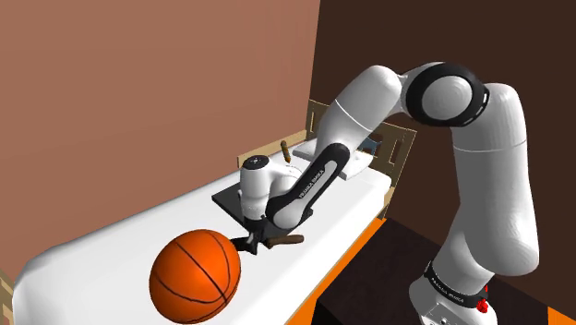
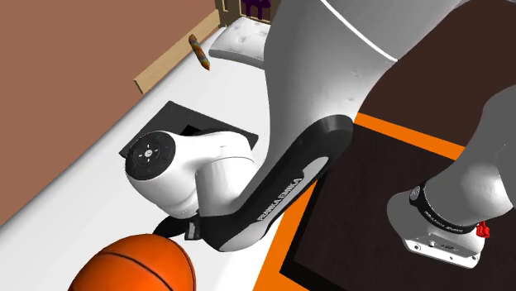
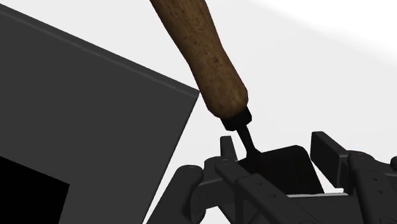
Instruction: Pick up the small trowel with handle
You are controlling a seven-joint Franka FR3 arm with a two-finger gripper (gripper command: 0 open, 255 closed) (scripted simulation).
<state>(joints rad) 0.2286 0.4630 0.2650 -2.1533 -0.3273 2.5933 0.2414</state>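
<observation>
The small trowel has a brown wooden handle and a short black neck running into a black blade. My gripper is open around that blade, one black finger on each side of it, while the handle points away from the hand past the corner of a dark flat slab. In the shoulder view the gripper hangs low over the white bed, and the trowel handle sticks out toward that view's right. I cannot tell whether the trowel touches the bed.
An orange basketball rests on the bed right beside the gripper, toward the shoulder view's lower left. The dark flat slab lies just behind the hand. A small brown stick-like object and a pillow lie near the headboard.
</observation>
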